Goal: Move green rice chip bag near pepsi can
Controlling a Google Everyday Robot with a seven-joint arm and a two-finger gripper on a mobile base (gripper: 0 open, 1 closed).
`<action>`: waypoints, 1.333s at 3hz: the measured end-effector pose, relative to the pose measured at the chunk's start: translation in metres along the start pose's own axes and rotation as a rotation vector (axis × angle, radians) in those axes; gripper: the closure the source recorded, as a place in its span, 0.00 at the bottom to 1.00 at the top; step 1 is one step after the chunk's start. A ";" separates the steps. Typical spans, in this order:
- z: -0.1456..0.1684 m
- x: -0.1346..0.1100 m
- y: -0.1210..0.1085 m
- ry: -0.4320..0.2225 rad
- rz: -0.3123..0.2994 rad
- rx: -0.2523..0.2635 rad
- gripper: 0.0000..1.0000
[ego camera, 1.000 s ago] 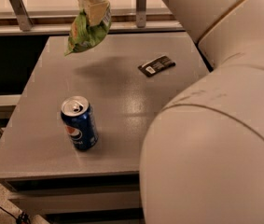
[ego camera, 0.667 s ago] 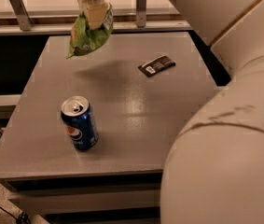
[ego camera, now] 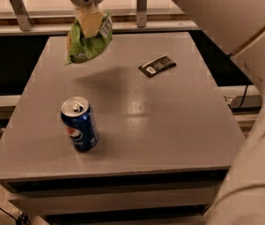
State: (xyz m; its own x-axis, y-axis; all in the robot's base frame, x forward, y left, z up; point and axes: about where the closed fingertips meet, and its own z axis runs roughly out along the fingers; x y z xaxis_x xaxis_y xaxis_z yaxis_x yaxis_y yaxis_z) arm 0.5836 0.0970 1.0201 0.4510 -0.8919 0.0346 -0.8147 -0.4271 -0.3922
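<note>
One gripper (ego camera: 91, 24) hangs at the top of the camera view, its pale fingers (ego camera: 90, 21) clamped on the upper edge of the green rice chip bag (ego camera: 83, 48). The bag dangles clear of the grey table (ego camera: 179, 125) above its far left part, casting a soft shadow below. The pepsi can (ego camera: 79, 124) stands upright well apart, nearer the front-left edge, and a small black packet (ego camera: 157, 65) lies off to the right. To finish well, the arm should probably carry the bag forward toward the can, lower it just beside the can without brushing it, and release only once the bag rests on the surface. Compared with a second ago, the bag hangs at the same height but slightly closer to the can, the robot's white arm (ego camera: 244, 27) blocks less of the tabletop, and can and packet sit unchanged.
</note>
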 end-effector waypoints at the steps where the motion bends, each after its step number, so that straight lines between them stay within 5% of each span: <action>1: -0.005 -0.009 0.009 0.012 0.007 0.008 1.00; 4: -0.022 -0.017 0.034 0.038 0.004 0.066 1.00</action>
State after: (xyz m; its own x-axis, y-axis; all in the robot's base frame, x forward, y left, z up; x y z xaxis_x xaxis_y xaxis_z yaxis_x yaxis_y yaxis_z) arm 0.5402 0.0940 1.0263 0.4324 -0.8992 0.0667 -0.7904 -0.4136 -0.4518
